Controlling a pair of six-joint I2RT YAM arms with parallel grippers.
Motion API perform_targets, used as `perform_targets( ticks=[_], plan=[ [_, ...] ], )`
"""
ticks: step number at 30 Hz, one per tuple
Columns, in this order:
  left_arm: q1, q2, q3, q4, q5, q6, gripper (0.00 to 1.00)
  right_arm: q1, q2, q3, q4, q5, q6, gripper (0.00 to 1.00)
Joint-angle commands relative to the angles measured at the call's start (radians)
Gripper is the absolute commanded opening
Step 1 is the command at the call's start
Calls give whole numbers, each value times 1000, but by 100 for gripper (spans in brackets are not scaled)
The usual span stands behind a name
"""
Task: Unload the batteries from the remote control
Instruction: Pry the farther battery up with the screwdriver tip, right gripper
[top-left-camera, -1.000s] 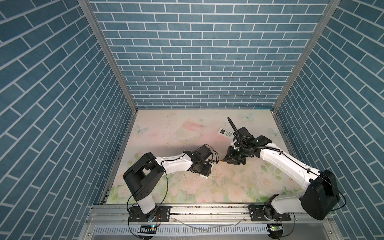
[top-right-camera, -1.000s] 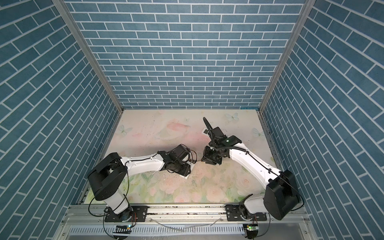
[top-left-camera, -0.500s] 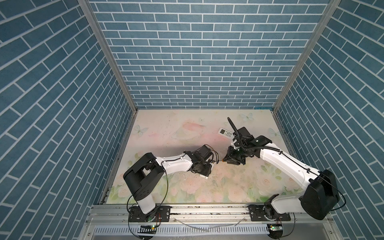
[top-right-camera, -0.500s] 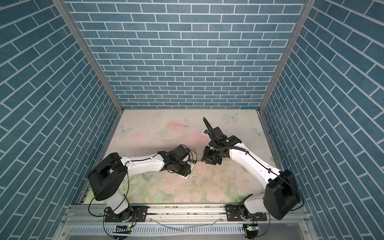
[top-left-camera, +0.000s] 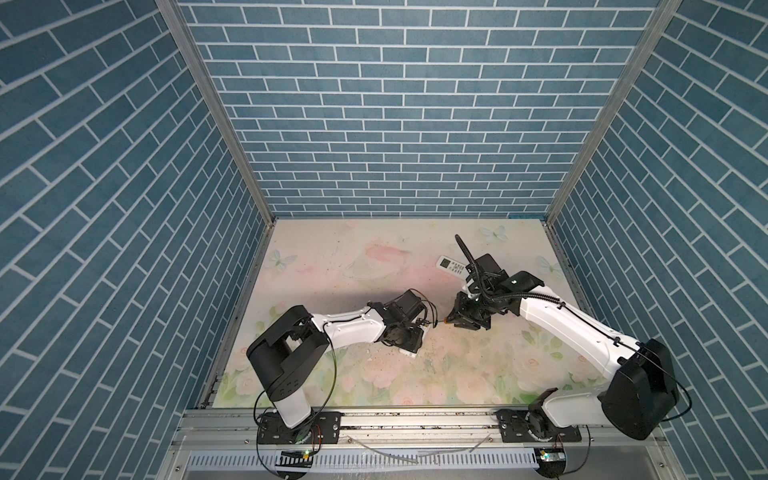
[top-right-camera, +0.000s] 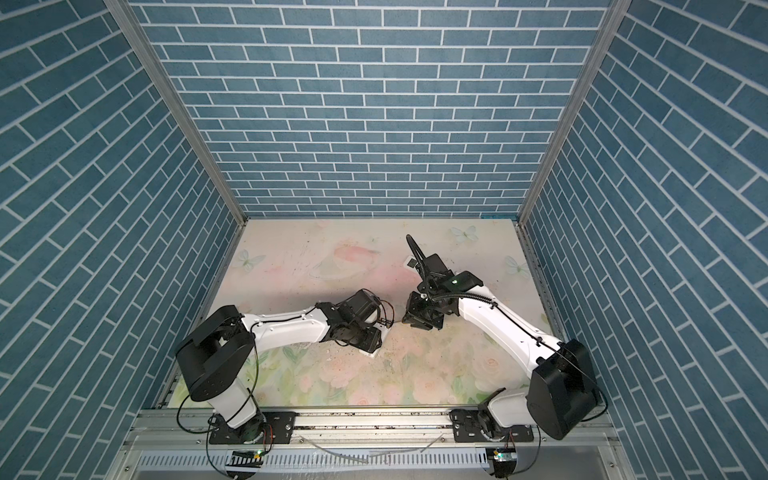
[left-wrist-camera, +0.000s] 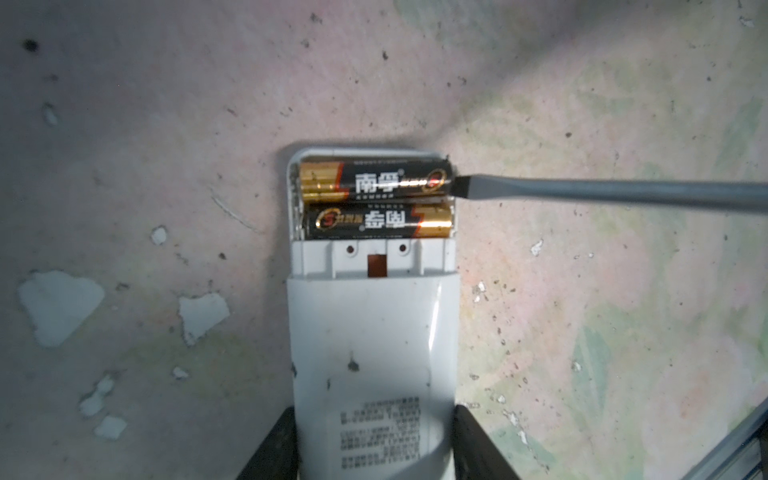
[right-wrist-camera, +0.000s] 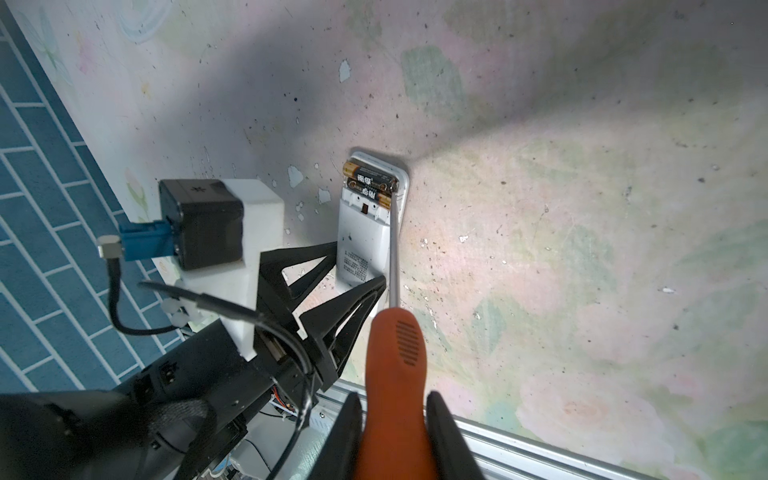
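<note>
The white remote control (left-wrist-camera: 374, 353) lies back-up on the mat with its battery bay open. Two black-and-gold batteries (left-wrist-camera: 374, 183) (left-wrist-camera: 378, 220) sit side by side in the bay. My left gripper (left-wrist-camera: 374, 449) is shut on the remote's lower body, one finger on each long side. My right gripper (right-wrist-camera: 392, 424) is shut on the orange handle of a screwdriver (right-wrist-camera: 395, 365). Its steel shaft (left-wrist-camera: 602, 193) reaches across, and the flat tip touches the end of the battery nearest the remote's end wall. In both top views the grippers (top-left-camera: 409, 338) (top-left-camera: 457, 320) meet mid-table.
A second white remote (top-left-camera: 451, 266) lies face-up at the back right, behind my right arm. Blue brick walls enclose three sides. An aluminium rail (right-wrist-camera: 540, 444) runs along the front edge. The mat has chipped paint flecks (left-wrist-camera: 58, 303).
</note>
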Motion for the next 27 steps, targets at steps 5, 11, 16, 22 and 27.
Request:
perform_targets(
  ticks=[5,11,16,22,27],
  plan=[
    [-25,56,-17,-37,40,9,30,11,-18,28,79,-31,20,0],
    [-26,53,-19,-36,40,8,30,13,-21,37,76,-30,19,0],
    [-28,50,-20,-34,40,7,30,14,-26,43,70,-26,18,0],
    [-30,50,-19,-35,40,8,30,16,-35,50,67,-20,21,0],
    [-32,48,-19,-35,38,5,30,17,-40,57,63,-19,19,0]
  ],
)
